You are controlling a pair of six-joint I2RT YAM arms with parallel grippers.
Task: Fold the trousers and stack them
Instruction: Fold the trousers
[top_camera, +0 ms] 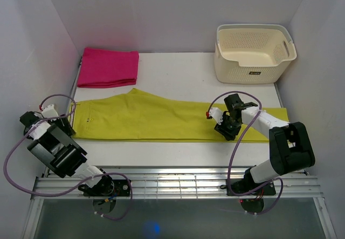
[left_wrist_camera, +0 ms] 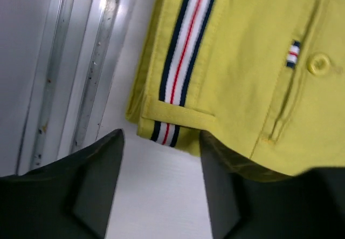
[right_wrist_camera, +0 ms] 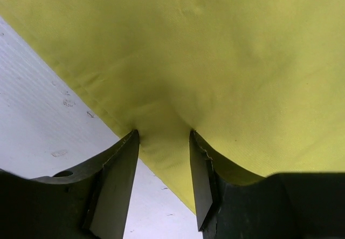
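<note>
Lime trousers (top_camera: 161, 123) to fold: with left gripper (left_wrist_camera: 161, 136) wide by waistband (left_wrist_camera: 178, 117) corner, right gripper (right_wrist_camera: 164, 135) narrower astride near edge, pinch both layers before lifting.

Top view bright and even, lit softly from overhead; white walls (top_camera: 178, 12) and table (top_camera: 178, 69) nearly washed out; shadows faint, soft-edged, beside the basket (top_camera: 253, 55) and along the trousers (top_camera: 156, 121), which show vivid and evenly lit; metal rails (top_camera: 178, 181) glint; a small blue reflection sits on the dark strip (top_camera: 215, 223) below them; walls lean outward at the edges, a wide-lens bend. Left wrist view soft throughout, stripe (left_wrist_camera: 186, 39) and button (left_wrist_camera: 319, 63) smeared; rails glare white; left fingers (left_wrist_camera: 99, 185) dark, blurred. Right wrist view sharper, weave visible mid-frame; a dim shadow pools on the cloth between the right fingers (right_wrist_camera: 116, 190), themselves black, fairly sharp-edged; lower corners dark.
</note>
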